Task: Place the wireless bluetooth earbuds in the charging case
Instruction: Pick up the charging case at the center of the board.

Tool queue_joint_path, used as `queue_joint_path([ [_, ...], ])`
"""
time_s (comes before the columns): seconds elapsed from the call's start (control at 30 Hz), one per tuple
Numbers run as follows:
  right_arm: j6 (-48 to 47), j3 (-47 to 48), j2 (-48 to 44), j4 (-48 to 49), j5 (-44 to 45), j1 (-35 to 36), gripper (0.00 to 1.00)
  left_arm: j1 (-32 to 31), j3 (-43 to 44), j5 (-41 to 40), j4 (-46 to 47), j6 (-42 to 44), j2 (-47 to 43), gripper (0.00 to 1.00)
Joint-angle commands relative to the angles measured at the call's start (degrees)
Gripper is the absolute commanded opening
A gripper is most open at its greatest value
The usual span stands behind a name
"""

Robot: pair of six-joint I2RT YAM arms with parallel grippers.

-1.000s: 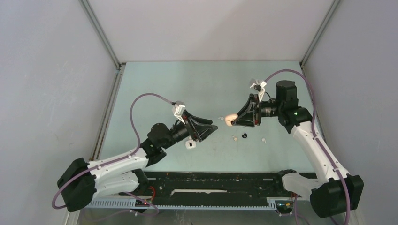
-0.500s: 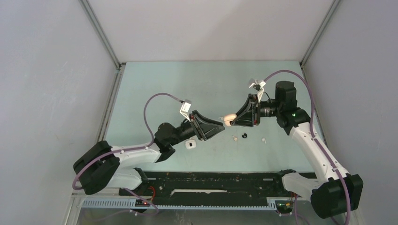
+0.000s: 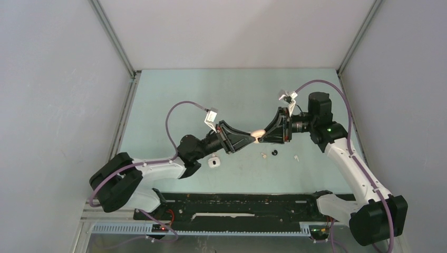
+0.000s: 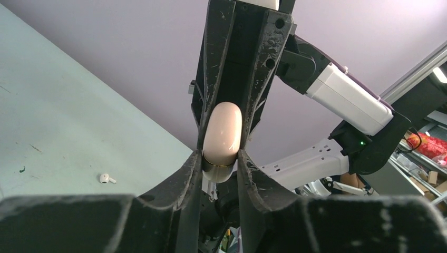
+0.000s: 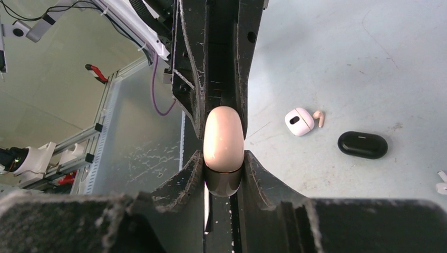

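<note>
Pink, pebble-shaped charging case [image 3: 257, 133] hangs above the table [image 3: 184, 105], pinched at opposite ends: the right gripper [image 5: 223, 169] is clamped narrow on one end and the left gripper [image 4: 220, 161] is narrow on the other. White earbuds [image 3: 263, 155] lie on the table at five o'clock of it, not yet inserted. To hand the case over cleanly, I judge the left gripper should anchor while the right lets go and eases away without twisting. A second ago the left gripper sat apart at eight o'clock; now it touches the case.

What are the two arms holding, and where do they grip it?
A pale pink case: left tool pinches one end, right tool the opposite end.
</note>
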Motion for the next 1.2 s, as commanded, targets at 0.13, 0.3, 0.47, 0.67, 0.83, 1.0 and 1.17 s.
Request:
queue_joint_path([
  [0.13,0.32,-0.08,0.01,-0.21,0.60,-0.03,0.30,0.01,1.59,2.85,4.17,0.48,0.00,0.10],
  [0.3,-3.20,1.89,-0.07,-5.91,-1.18,-3.92,0.65,0.20,0.03,5.79,-1.33,6.69,-2.49,0.05],
  [0.47,-23.94,9.37,0.40,-26.27,5.58,-3.77,0.70,-0.14,-1.41,4.62,-19.17,20.26,-9.28,0.03],
  [0.67,-47.84,16.00,2.83,-44.23,14.86,1.58,0.60,-3.35,0.56,-0.05,-36.96,35.77,-15.17,0.03],
  [0.83,-51.03,16.01,4.13,-46.65,19.58,6.41,0.57,-4.36,0.87,0.23,-38.16,38.29,-15.48,0.02],
  [1.0,-49.93,16.07,6.03,-45.45,19.30,7.91,0.57,-4.47,1.01,2.48,-38.19,39.36,-15.74,0.02],
  [1.17,-47.74,16.05,8.15,-44.52,18.79,9.93,0.57,-4.47,1.51,3.74,-38.21,39.40,-16.11,0.02],
])
